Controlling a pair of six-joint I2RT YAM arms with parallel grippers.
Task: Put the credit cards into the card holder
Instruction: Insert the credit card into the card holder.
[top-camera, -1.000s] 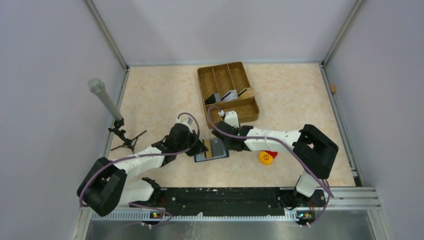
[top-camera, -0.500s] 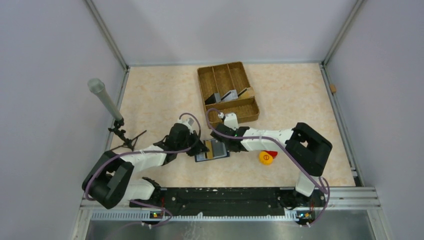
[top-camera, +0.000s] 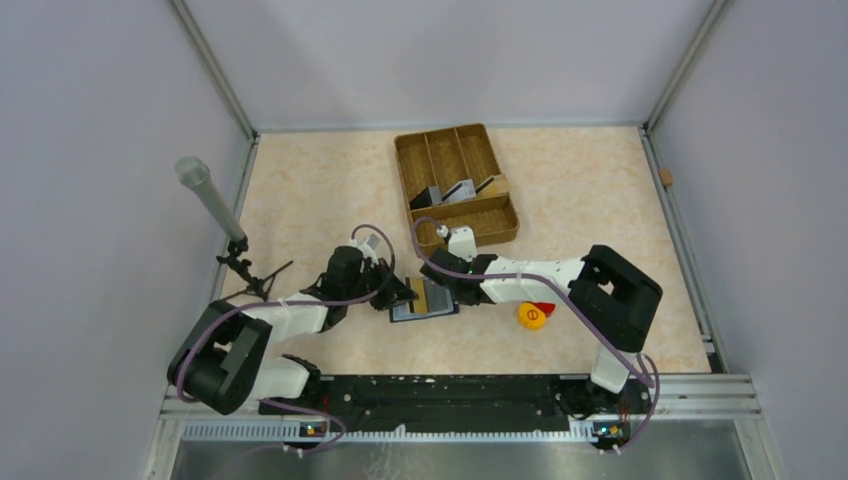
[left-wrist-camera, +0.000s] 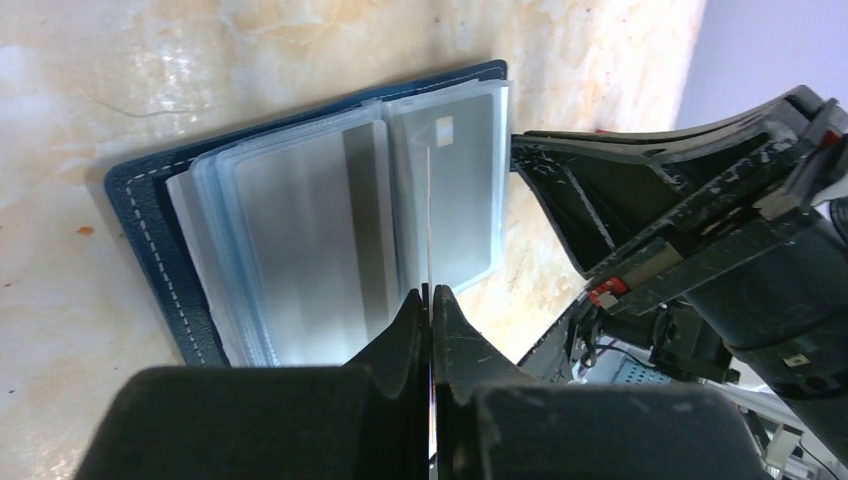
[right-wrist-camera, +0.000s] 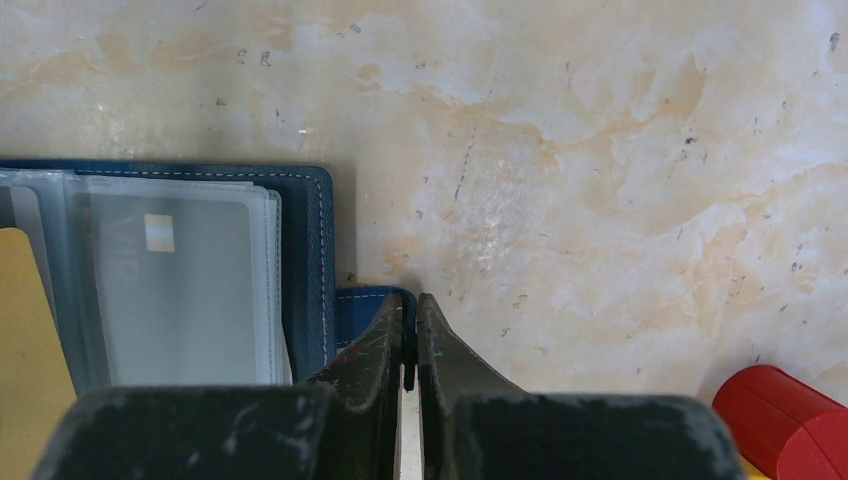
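The card holder (top-camera: 405, 314) lies open on the table between my two arms, with its navy cover (left-wrist-camera: 148, 235) and clear sleeves facing up. Grey credit cards (left-wrist-camera: 300, 240) sit in the sleeves. My left gripper (left-wrist-camera: 430, 292) is shut on one thin card (left-wrist-camera: 428, 215), seen edge-on and standing over the holder's middle fold. From above this card (top-camera: 437, 296) shows a tan face. My right gripper (right-wrist-camera: 410, 300) is shut on the holder's blue snap tab (right-wrist-camera: 362, 306) at its right edge. More cards (top-camera: 462, 190) lean in the tray.
A brown woven divided tray (top-camera: 430, 155) stands behind the holder. Red and yellow round pieces (top-camera: 532, 316) lie to the right of my right wrist. A grey microphone on a small tripod (top-camera: 212, 205) stands at the left wall.
My right gripper has closed on the snap tab. The left arm has drawn slightly left, and the held card over the holder now shows tan from above.
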